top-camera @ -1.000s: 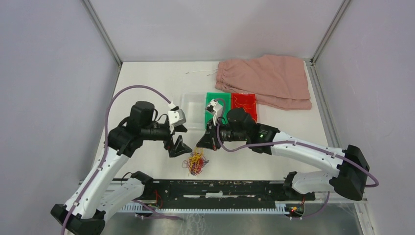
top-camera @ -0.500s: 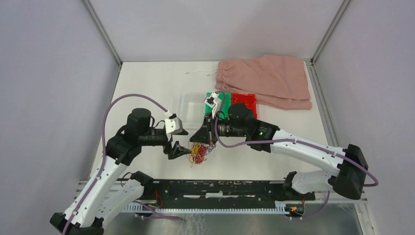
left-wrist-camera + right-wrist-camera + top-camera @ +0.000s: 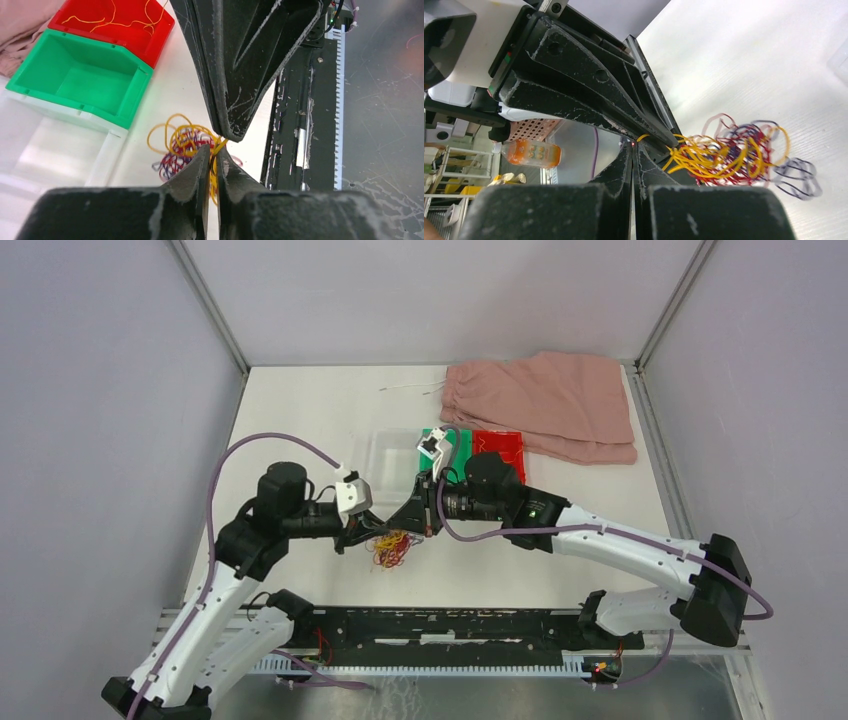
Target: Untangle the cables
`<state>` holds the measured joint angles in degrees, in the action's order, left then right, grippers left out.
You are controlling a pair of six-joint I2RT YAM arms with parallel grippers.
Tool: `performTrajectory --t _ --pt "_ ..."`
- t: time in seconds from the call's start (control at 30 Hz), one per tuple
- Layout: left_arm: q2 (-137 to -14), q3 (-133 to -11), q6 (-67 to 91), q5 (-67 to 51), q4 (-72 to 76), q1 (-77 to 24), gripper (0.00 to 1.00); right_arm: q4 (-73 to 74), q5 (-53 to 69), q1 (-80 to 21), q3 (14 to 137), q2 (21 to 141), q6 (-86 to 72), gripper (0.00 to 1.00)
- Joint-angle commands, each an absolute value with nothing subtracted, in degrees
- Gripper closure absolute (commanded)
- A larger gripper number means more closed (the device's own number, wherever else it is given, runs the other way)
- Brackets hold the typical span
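The left gripper (image 3: 212, 154), wide open a second ago, has been pinched onto yellow strands of the cables (image 3: 182, 145), which are also clamped by the fully closed right gripper (image 3: 633, 149), so a pull-apart is likely enabled.

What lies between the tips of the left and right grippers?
Only yellow strands of the cables stretch across the short gap between the left gripper and the right gripper, both shut on them. The left wrist view shows this most clearly.
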<state>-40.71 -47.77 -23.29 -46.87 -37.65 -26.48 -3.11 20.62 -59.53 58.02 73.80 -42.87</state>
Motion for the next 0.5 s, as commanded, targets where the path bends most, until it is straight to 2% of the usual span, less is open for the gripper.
performTrajectory --t 0.0,0.2,0.3,0.37,0.47 --pt "-39.88 -48.94 -22.61 -47.28 -35.37 -26.45 0.89 -4.99 20.62 -59.98 58.60 70.83 -44.15 1.00" --pt "-38.34 -48.98 -19.21 -45.97 -31.39 -26.37 0.93 -3.26 20.69 -59.95 60.32 71.13 -44.37 0.95" --pt "-38.70 -49.71 -16.08 -49.05 -31.03 -26.37 0.97 -1.56 17.38 -59.98 61.04 70.43 -43.46 0.88" --pt "-39.20 -49.97 -14.20 -50.49 -30.91 -26.44 0.97 -0.48 15.90 -59.95 61.54 70.40 -43.04 0.78" --pt "-40.27 -50.77 -11.99 -50.93 -30.07 -26.42 0.97 0.05 13.91 -59.98 60.77 69.68 -42.87 0.57"
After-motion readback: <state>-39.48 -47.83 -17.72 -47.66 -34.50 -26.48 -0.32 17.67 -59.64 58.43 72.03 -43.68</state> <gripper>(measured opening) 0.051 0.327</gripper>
